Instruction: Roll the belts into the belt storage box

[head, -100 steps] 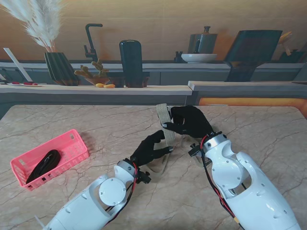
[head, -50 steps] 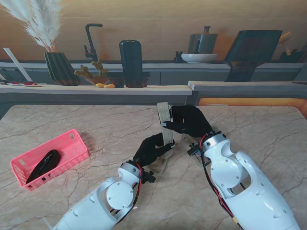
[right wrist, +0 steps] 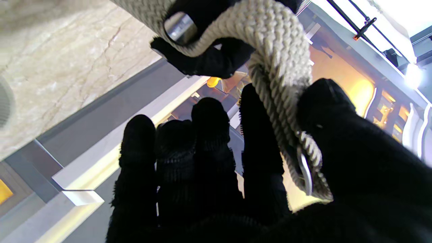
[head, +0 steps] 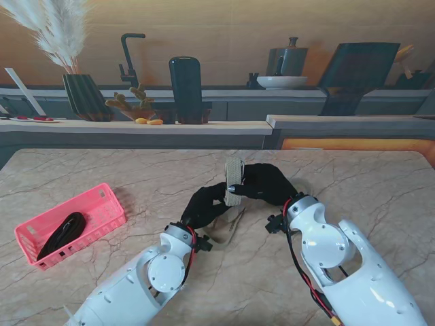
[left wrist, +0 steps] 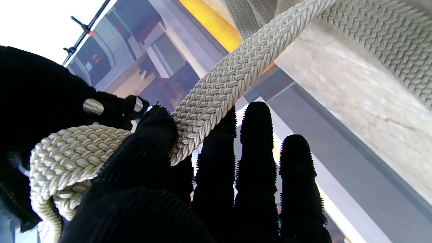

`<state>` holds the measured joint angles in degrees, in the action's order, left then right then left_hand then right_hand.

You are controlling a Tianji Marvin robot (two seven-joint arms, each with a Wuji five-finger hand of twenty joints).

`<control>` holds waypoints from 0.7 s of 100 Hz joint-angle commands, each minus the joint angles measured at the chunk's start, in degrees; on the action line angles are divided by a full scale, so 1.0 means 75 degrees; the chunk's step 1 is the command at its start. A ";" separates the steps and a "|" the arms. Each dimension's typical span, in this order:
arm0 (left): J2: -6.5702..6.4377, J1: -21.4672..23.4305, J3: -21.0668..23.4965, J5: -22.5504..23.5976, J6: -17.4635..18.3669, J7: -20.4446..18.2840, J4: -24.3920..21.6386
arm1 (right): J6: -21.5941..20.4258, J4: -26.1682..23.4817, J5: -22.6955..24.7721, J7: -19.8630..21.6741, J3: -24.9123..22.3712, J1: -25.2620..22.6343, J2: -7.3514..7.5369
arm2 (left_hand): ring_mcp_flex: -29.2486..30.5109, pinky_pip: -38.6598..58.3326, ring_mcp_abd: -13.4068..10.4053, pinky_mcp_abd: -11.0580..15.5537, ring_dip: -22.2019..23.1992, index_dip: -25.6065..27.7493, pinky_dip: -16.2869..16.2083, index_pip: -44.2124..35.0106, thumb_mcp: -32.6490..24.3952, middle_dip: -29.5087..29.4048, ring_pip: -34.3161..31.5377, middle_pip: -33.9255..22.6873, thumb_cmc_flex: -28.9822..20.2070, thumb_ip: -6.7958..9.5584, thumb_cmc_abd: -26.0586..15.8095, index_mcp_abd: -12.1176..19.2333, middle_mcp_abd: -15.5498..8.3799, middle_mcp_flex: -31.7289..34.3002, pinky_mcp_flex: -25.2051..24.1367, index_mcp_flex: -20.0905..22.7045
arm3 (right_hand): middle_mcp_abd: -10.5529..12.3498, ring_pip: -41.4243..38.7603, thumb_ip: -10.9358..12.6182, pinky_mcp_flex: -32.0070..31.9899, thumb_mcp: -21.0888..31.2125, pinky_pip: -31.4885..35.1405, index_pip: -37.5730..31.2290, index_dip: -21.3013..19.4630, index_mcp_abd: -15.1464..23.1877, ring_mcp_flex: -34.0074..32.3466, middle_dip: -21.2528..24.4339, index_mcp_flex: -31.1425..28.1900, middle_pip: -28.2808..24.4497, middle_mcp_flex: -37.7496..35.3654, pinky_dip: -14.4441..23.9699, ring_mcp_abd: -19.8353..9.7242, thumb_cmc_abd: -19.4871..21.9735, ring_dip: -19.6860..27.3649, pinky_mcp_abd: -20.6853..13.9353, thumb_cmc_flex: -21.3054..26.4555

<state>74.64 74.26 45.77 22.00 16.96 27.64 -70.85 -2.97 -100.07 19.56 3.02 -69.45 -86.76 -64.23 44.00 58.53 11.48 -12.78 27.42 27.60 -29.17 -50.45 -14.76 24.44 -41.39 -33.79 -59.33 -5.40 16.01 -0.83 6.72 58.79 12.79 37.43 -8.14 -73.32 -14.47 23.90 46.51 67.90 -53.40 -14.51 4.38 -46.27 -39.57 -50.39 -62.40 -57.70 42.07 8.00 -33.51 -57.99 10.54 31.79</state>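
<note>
A: Where was the beige braided belt [head: 234, 181] recorded?

B: It was noted held up off the surface [head: 353, 176], near the middle, between the two robot hands. A tight coil was seen at the top; a loose tail [head: 233, 224] was seen hanging to the surface nearer to me.

A: And the state of each robot hand?

B: The left robot hand [head: 205, 206] was logged as grasping the belt: in the left wrist view the thumb [left wrist: 148, 141] was pressed against the braid, with the other fingers [left wrist: 256, 162] extended behind it. The right robot hand [head: 265, 183] was likewise logged as clasped on the coil; in the right wrist view the braid [right wrist: 270, 60] was pinched between thumb and fingers, and a metal piece [right wrist: 305, 175], presumably the buckle, was seen at the belt's end.

A: What was entered for progress?

B: A dark belt [head: 62, 232] was observed lying in the pink belt storage box [head: 109, 204], well apart on the left; whether it was properly rolled could not be told. That belt was judged as stored. The beige belt was judged partly rolled: the tail was not yet wound in.

A: Remaining work?

B: The rest of the tail was judged still to be rolled, and the roll then to be carried to the box and set inside. No other belts were made out on the surface.
</note>
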 commanded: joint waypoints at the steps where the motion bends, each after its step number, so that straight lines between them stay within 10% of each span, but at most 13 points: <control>1: -0.0031 -0.0005 0.0070 0.0022 0.0034 0.0098 0.0003 | 0.0186 0.0038 -0.0134 0.0093 0.0049 -0.0068 -0.0016 | 0.0086 0.0238 0.0021 -0.0055 0.0138 -0.0034 -0.0157 -0.0462 -0.0506 0.0159 -0.0207 -0.0312 0.0116 0.0020 0.0114 0.0168 0.0013 0.0167 -0.0043 0.0161 | -0.0702 -0.0414 0.0240 -0.0008 0.0516 0.0317 -0.0834 -0.0337 0.0667 -0.0242 -0.0128 -0.0565 -0.0199 0.0067 0.0237 -0.0271 0.0662 -0.0154 -0.0196 0.0475; 36: -0.0046 0.0145 0.0204 0.0014 -0.0320 0.0174 -0.0225 | 0.1087 0.0326 -0.1151 0.0331 0.0279 0.0134 -0.0109 | -0.2584 -0.0315 0.0310 -0.0231 0.0376 -0.0323 0.0015 0.3082 -0.1748 -0.0165 0.0961 0.0993 0.2575 0.0346 0.0421 -0.1112 0.0527 -0.4152 -0.1283 -0.3166 | -0.0785 -0.0407 0.0259 -0.0132 0.0411 0.0321 -0.0766 -0.0460 0.0537 -0.0152 -0.0169 -0.0550 -0.0177 0.0139 0.0271 -0.0184 0.0677 -0.0197 -0.0165 0.0590; 54: -0.0053 0.0282 0.0316 -0.0447 -0.0584 -0.0123 -0.0458 | 0.1398 0.0453 -0.1508 0.0295 0.0314 0.0240 -0.0175 | -0.3734 -0.1038 0.0369 -0.0107 0.0036 -0.1639 0.0407 0.4920 -0.1761 -0.0898 0.1822 0.1832 0.2982 0.0385 0.0787 -0.1655 0.1081 -0.5919 -0.1769 -0.3824 | -0.0820 -0.0408 0.0265 -0.0182 0.0363 0.0315 -0.0741 -0.0499 0.0496 -0.0109 -0.0186 -0.0543 -0.0183 0.0182 0.0281 -0.0150 0.0708 -0.0209 -0.0162 0.0621; 70: -0.0073 0.0326 0.0349 -0.0513 -0.0567 -0.0202 -0.0524 | 0.1621 0.0522 -0.1768 0.0281 0.0350 0.0314 -0.0219 | -0.4752 -0.1966 0.0208 0.0220 -0.0402 -0.3344 0.0617 0.7043 -0.2094 -0.1829 0.2592 0.3428 0.3397 0.0380 0.1080 -0.1137 0.1022 -0.6635 -0.2179 -0.3972 | -0.0861 -0.0422 0.0273 -0.0240 0.0304 0.0306 -0.0720 -0.0549 0.0452 -0.0060 -0.0219 -0.0507 -0.0214 0.0245 0.0292 -0.0126 0.0776 -0.0226 -0.0146 0.0662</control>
<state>74.03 76.50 48.54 17.06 12.08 26.07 -74.21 8.49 -96.56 6.59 5.11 -67.13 -84.50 -65.45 11.23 46.51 14.35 -13.56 26.14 7.71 -25.46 -2.80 -30.28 12.63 -23.93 -12.62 -39.22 -3.49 21.23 -12.29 15.24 11.79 -2.27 9.28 -9.09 -73.36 -14.50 22.53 45.11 67.92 -53.85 -17.51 2.69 -46.27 -40.25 -50.50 -62.40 -57.48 42.27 8.94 -31.64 -58.64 10.54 31.79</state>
